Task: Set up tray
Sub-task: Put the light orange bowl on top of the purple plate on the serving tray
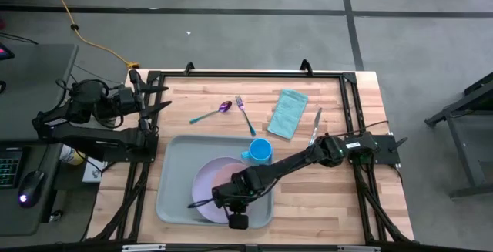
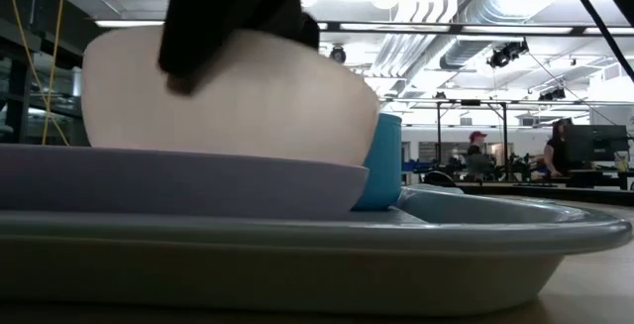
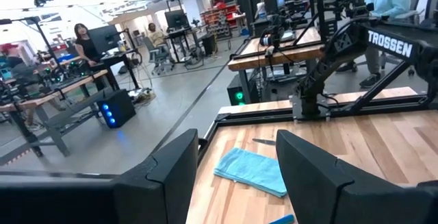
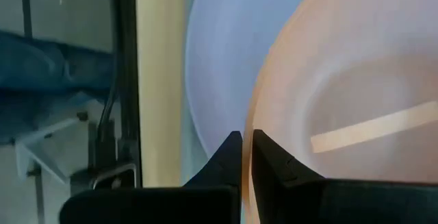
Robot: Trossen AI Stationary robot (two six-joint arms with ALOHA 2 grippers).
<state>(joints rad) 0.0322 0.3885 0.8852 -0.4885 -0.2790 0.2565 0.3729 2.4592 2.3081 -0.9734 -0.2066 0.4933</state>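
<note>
Landmark: the tray (image 1: 173,194), lying on the desk (image 1: 323,198) towards its near edge, long axis across the desk from left to right.

Nearest, at the tray's near rim, is the right gripper (image 1: 235,210). Its arm reaches in slantwise from the far right of the tray, so the wrist sits over the tray's near right part. The right wrist view shows its fingers (image 4: 270,159) drawn together, with the rim of a pale pink bowl (image 4: 342,94) running up to them; they look pinched on that rim, though the actual contact is hidden. The bowl sits on a round lavender plate (image 1: 204,183) inside the tray, and from the low view it is tilted there, its rim sloping down to the right.

So the thing in hand lies directly under the right fingers, already inside the tray. My judgement is that the next move is simply a release and a lift clear, with little sideways room because of what stands next.

Just beyond the bowl, in the tray's far right corner, stands a blue cup (image 1: 259,151), close beside the right arm.

Farther off, past the tray's far rim, a spoon (image 1: 212,113), a fork (image 1: 245,113), a folded teal cloth (image 1: 288,113) and a knife (image 1: 315,126) lie on bare wood, spoon leftmost, knife rightmost.

The left gripper (image 1: 158,98) waits beyond the tray's far left corner, fingers spread wide and empty. It is nearer the spoon and fork than the right arm is.
</note>
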